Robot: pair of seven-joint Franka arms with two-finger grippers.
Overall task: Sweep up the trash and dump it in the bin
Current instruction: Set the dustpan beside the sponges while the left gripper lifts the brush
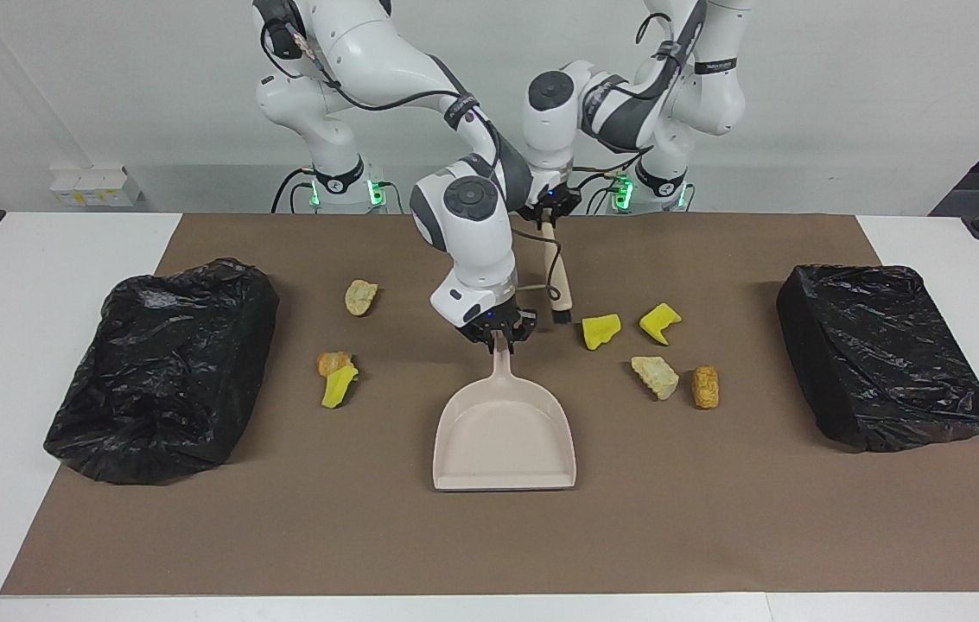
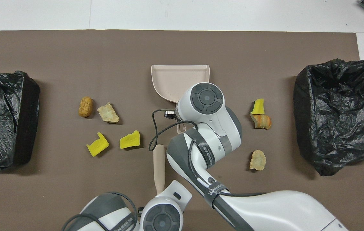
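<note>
The beige dustpan (image 1: 502,432) (image 2: 175,81) lies on the brown mat with its handle pointing toward the robots. My right gripper (image 1: 500,337) is shut on that handle; its wrist hides it in the overhead view. My left gripper (image 1: 548,218) is shut on a beige brush (image 1: 555,276) (image 2: 159,166), which hangs bristles down over the mat beside the dustpan's handle. The trash lies in two groups. Several chunks (image 1: 655,377) (image 2: 108,113) lie toward the left arm's end. Three chunks (image 1: 340,384) (image 2: 257,159) lie toward the right arm's end.
A black bag-lined bin (image 1: 165,371) (image 2: 339,112) stands at the right arm's end of the mat. Another bin (image 1: 882,354) (image 2: 2,118) stands at the left arm's end. The brown mat (image 1: 489,536) covers most of the white table.
</note>
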